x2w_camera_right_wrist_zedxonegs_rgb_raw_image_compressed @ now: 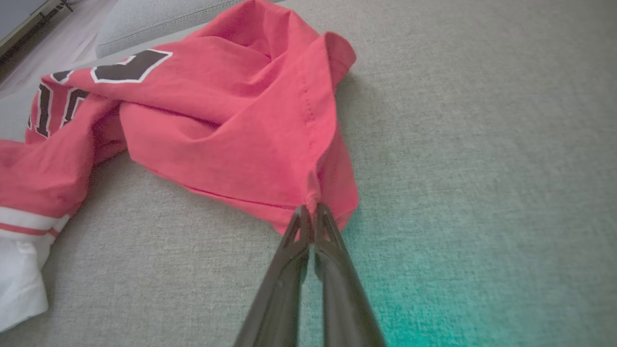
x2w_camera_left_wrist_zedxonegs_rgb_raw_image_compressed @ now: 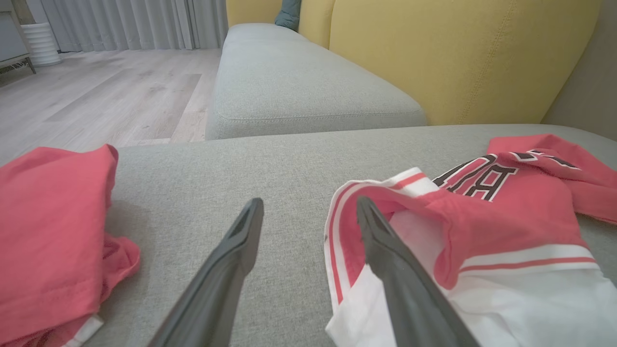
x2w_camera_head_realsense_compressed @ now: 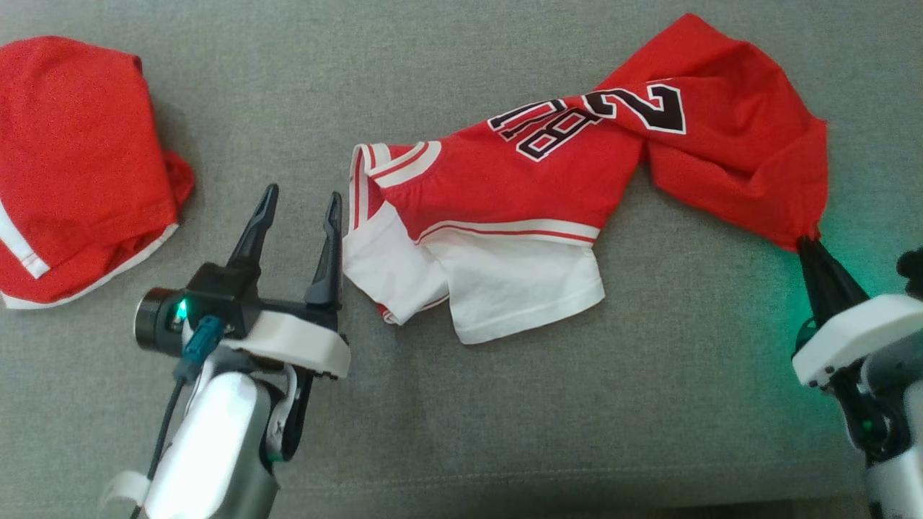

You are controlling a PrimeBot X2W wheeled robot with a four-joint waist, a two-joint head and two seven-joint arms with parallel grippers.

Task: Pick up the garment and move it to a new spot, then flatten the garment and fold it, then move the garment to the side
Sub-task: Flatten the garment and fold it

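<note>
On the grey sofa cushion (x2w_camera_head_realsense_compressed: 505,404), my right gripper (x2w_camera_right_wrist_zedxonegs_rgb_raw_image_compressed: 311,209) pinches a hem corner of the red jersey (x2w_camera_head_realsense_compressed: 505,187); my left gripper (x2w_camera_head_realsense_compressed: 303,193) stands open just beside its white sleeve (x2w_camera_head_realsense_compressed: 382,267).

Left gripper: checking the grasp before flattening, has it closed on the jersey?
No, the left gripper stands open, jaws spread, beside the jersey.

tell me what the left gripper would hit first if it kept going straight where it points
Most likely the jersey: the left gripper has one finger at its striped white edge, while the other faces bare grey cushion. Whether it catches or clears the cloth is unclear.
</note>
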